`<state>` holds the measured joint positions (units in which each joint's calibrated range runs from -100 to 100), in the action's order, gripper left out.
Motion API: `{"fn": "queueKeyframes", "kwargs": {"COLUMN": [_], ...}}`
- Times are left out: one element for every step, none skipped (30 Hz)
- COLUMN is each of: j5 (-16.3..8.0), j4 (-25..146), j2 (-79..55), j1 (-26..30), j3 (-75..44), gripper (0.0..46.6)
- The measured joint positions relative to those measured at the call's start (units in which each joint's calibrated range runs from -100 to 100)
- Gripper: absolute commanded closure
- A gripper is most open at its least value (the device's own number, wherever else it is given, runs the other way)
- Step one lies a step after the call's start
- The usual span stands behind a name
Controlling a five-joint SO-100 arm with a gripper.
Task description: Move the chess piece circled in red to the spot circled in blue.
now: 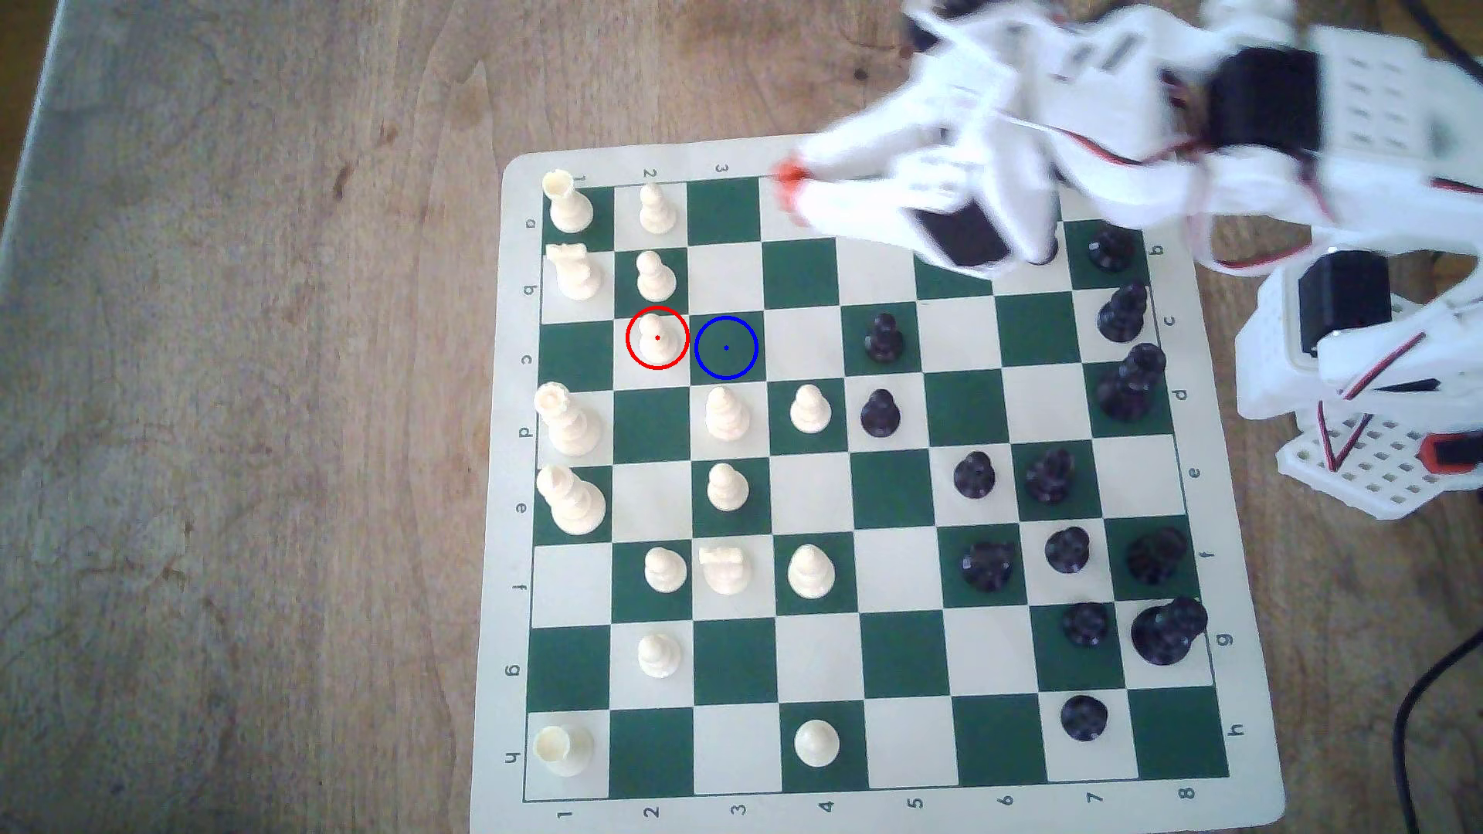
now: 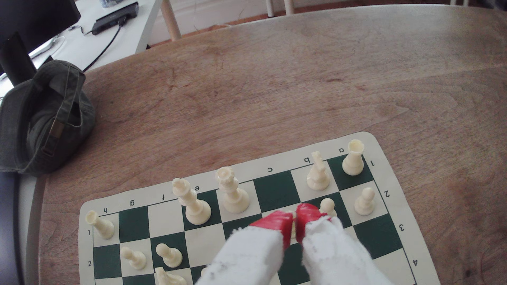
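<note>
Judging from how things lie, you have the whole move left to do. The chess piece (image 1: 657, 341) stands upright inside its red circle on a cream square, in the second file from the exterior view's left. The spot (image 1: 726, 347), the dark green square ringed in blue, lies bare just beside it toward the exterior view's right.

Your gripper (image 1: 790, 192) is blurred over the far edge of the chessboard (image 1: 513, 481), well apart from the pawn and carrying nothing. In the wrist view the gripper (image 2: 295, 223) has its red fingers (image 2: 277, 222) drawn almost together, with a thin cream sliver in the slit; you cannot tell whether that is the pawn below or board.

What remains for you: opening up, reaching the pawn, closing on it, lifting, carrying it one square over, and setting it down.
</note>
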<state>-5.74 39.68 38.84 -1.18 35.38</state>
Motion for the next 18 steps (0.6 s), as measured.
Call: {"fn": "queueKeyframes", "kwargs": {"j5": [-0.20, -0.20, -0.34, -0.54, -0.73, -0.83, -1.03, -1.22, -1.22, -1.12, -0.88, -0.73, 0.00, 0.20, 0.34, 0.44, 0.54, 0.54], "j4": [0.08, 0.56, 1.04, 1.12, 1.12, 1.12, 1.12, 1.12, 1.12, 1.12, 1.12, 1.12, 1.12, 1.12, 1.12, 1.12, 1.12, 1.12], "j2": [-2.35, -4.27, -6.87, -11.73, -13.66, -15.50, -17.43, -21.11, -22.12, -23.29, -24.80, -26.48, -29.24, -30.08, -31.09, -32.09, -34.10, -34.86], "j1": [0.15, 0.44, 0.59, 0.96, 1.11, 1.11, 1.11, 1.11, 1.11, 0.81, 0.44, 0.07, -0.52, -0.74, -0.81, -0.74, -0.22, 0.00], "j3": [-1.36, -2.53, -4.25, -7.05, -7.77, -8.40, -9.31, -11.21, -11.57, -12.20, -13.38, -14.64, -16.09, -16.63, -17.35, -18.44, -20.24, -20.97], "gripper": [46.3, 46.2, 46.2, 46.3, 46.4, 46.4, 45.7, 45.3, 44.6, 44.1, 43.4, 41.6, 41.0, 40.5, 40.3, 39.3, 38.7, 37.8]}}
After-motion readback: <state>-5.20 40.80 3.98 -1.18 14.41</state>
